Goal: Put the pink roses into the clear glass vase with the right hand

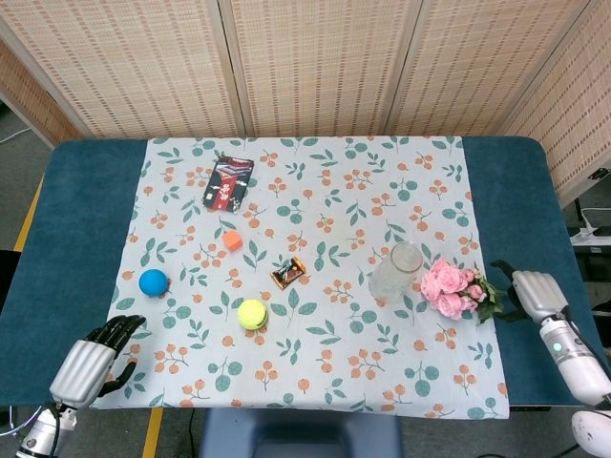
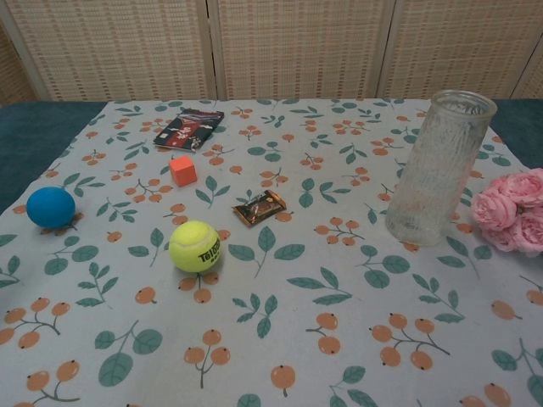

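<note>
The pink roses (image 1: 449, 289) lie on the floral cloth just right of the clear glass vase (image 1: 396, 272), their green stem pointing right. The vase stands upright and holds nothing. In the chest view the vase (image 2: 437, 170) is at the right and the roses (image 2: 509, 212) sit at the frame edge. My right hand (image 1: 531, 292) is low over the stem end, on the blue table edge. Its dark fingers (image 1: 504, 271) are spread on either side of the stem, and no grip shows. My left hand (image 1: 92, 364) rests at the near left corner, holding nothing.
A blue ball (image 1: 153, 282), a tennis ball (image 1: 252, 313), an orange cube (image 1: 232, 239), a small brown wrapper (image 1: 288, 273) and a dark red packet (image 1: 229, 183) lie left of the vase. Woven screens stand behind the table.
</note>
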